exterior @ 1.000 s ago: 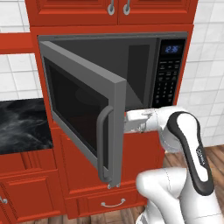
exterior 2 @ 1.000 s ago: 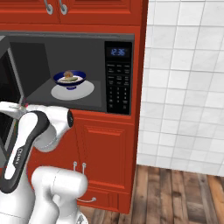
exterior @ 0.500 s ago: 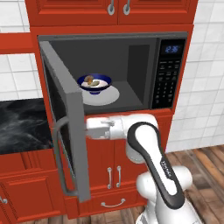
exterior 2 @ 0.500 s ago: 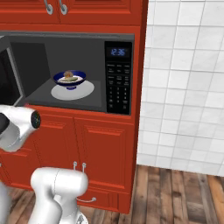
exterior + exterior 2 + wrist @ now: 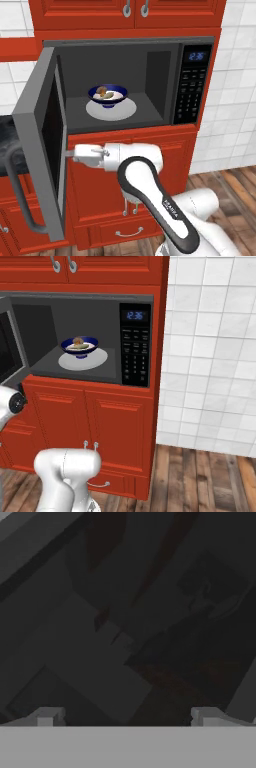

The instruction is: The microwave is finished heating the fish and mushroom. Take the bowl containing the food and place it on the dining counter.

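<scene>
Blue on the outside, white within, the bowl [image 5: 107,94] sits on the white turntable plate [image 5: 111,108] inside the microwave [image 5: 150,80], with the fish and mushroom [image 5: 103,92] heaped in it, well above your hand [image 5: 70,153]. That hand is low, pressed against the inner face of the open door [image 5: 42,150]; in the hand view the two finger tips [image 5: 47,716] stand far apart with nothing between them. You could catch the door edge or the cavity's lower lip as you swing up and in, because the arm is folded tight in front of the red cabinets [image 5: 130,200]. Once inside, a reach that comes in too flat may shove the bowl backward on the plate or tip it on its narrow foot, spilling the food.
</scene>
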